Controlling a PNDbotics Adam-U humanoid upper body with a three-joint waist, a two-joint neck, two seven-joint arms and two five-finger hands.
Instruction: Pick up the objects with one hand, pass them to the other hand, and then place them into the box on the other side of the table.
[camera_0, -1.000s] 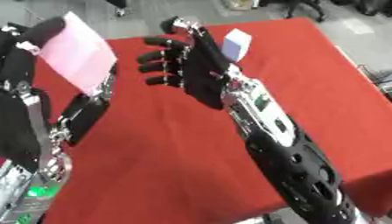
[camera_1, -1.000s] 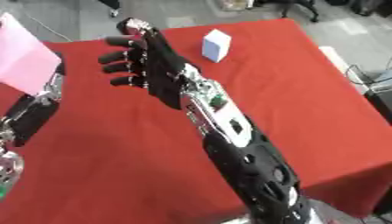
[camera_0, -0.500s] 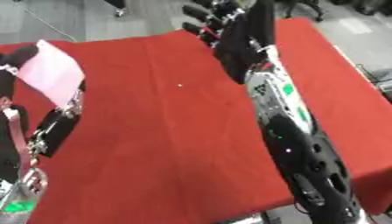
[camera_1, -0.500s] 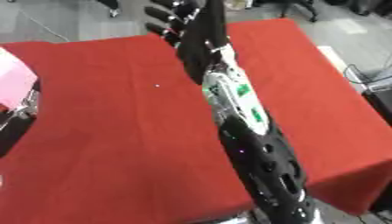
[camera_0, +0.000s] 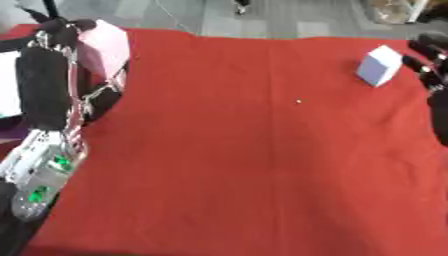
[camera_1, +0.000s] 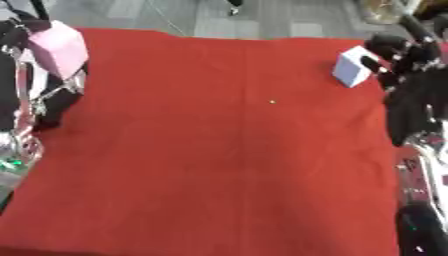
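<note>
Left hand (camera_0: 66, 37) raised at the left edge, fingers curled; right hand (camera_1: 398, 55) at the right edge, fingers bent.

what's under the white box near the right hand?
The white box sits directly on the red cloth, with the right hand just beside it. Its footprint hides whatever is underneath; nothing sticks out around its base.

Lab or office — red-clothed table (camera_0: 262, 165), grey floor (camera_0: 262, 20)
</note>
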